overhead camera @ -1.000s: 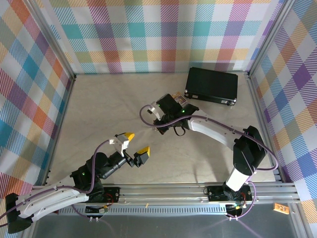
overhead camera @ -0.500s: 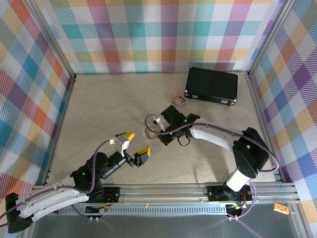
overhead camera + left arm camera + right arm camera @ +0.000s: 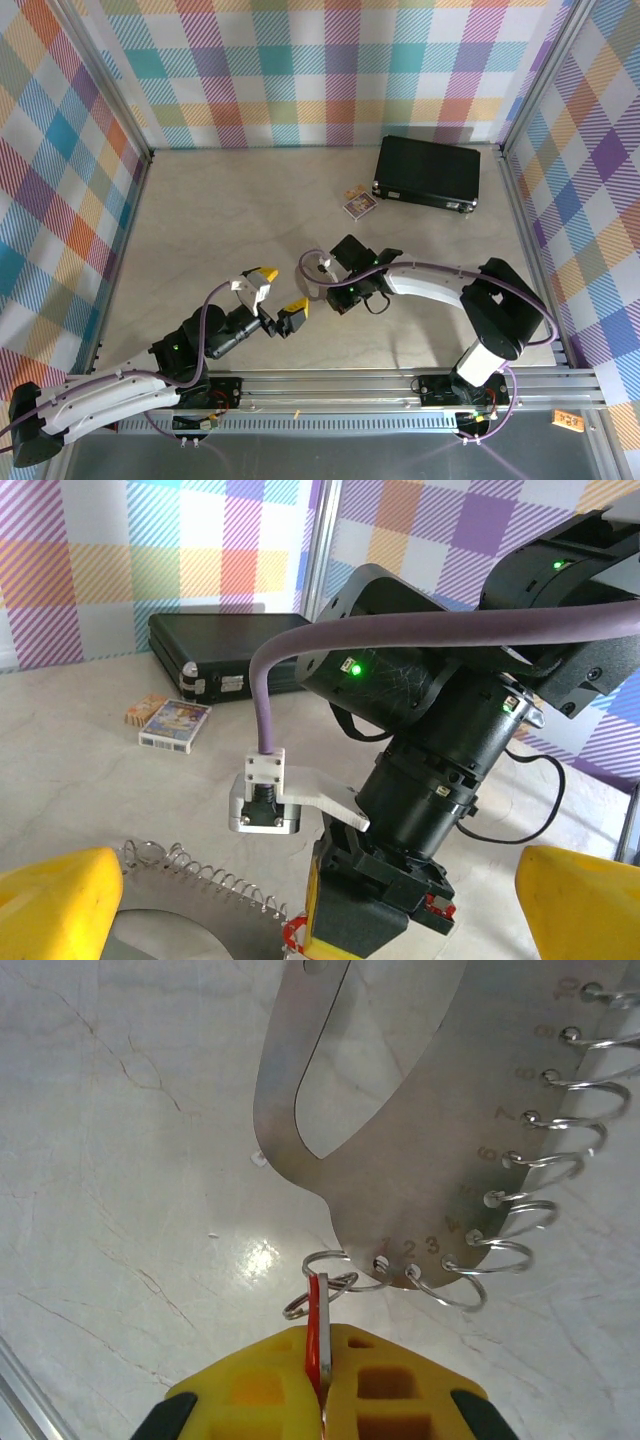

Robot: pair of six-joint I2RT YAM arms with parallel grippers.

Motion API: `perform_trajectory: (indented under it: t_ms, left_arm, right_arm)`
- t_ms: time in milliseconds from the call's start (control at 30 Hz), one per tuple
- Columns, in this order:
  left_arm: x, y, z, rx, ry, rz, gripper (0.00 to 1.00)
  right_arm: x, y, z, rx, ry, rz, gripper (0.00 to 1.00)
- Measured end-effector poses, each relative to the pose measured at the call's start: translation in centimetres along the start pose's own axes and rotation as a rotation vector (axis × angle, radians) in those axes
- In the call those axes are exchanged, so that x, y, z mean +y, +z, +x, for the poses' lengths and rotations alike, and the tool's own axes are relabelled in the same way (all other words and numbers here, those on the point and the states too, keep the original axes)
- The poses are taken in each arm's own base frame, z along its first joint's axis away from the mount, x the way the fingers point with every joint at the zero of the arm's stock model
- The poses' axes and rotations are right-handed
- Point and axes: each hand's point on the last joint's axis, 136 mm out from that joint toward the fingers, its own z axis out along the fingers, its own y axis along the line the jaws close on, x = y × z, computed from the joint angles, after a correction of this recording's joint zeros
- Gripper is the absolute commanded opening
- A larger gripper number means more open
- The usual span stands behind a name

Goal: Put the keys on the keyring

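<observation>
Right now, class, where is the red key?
In the right wrist view, the red key is clamped in the right pincer at bottom centre, its tip at the small loop by hole 1 of the keyring.

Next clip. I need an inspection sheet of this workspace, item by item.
Surface: pale marbled table, with a glare spot near the keyring.
Job's things: flat metal keyring lies on the table. The red key meets its end wire loop; cannot tell whether it is threaded.
Clutter: black case at the far right, card packet just left of it.
Grippers: right gripper shut on the key. Left gripper open, close to the keyring.
Cables: purple cables run along both arms and loop free at the wrists.
Surroundings: checked walls, metal frame.
</observation>
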Motion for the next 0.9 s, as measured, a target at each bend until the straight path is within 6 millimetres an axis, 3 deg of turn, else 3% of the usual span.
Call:
perform_trajectory:
  t_ms: [233, 367, 600, 733, 900]
  left_arm:
    - [-0.2, 0.6, 0.1, 0.002, 0.009, 0.002, 1.00]
    - [-0.2, 0.8, 0.3, 0.008, 0.011, 0.003, 1.00]
    - [-0.3, 0.8, 0.2, 0.002, 0.012, 0.004, 1.00]
    - [-0.3, 0.8, 0.0, -0.006, 0.015, 0.005, 1.00]
    - [-0.3, 0.8, 0.1, -0.003, 0.019, 0.005, 1.00]
  right_arm:
    - [0.5, 1.5, 3.0, 0.051, 0.044, -0.028, 0.00]
    - [1.0, 1.8, 3.2, 0.040, 0.066, -0.044, 0.00]
    - [1.6, 1.9, 3.7, 0.019, 0.075, -0.058, 0.14]
    - [2.0, 2.3, 5.1, 0.040, 0.077, -0.061, 0.24]
    - [2.3, 1.3, 5.1, 0.006, 0.072, -0.063, 0.39]
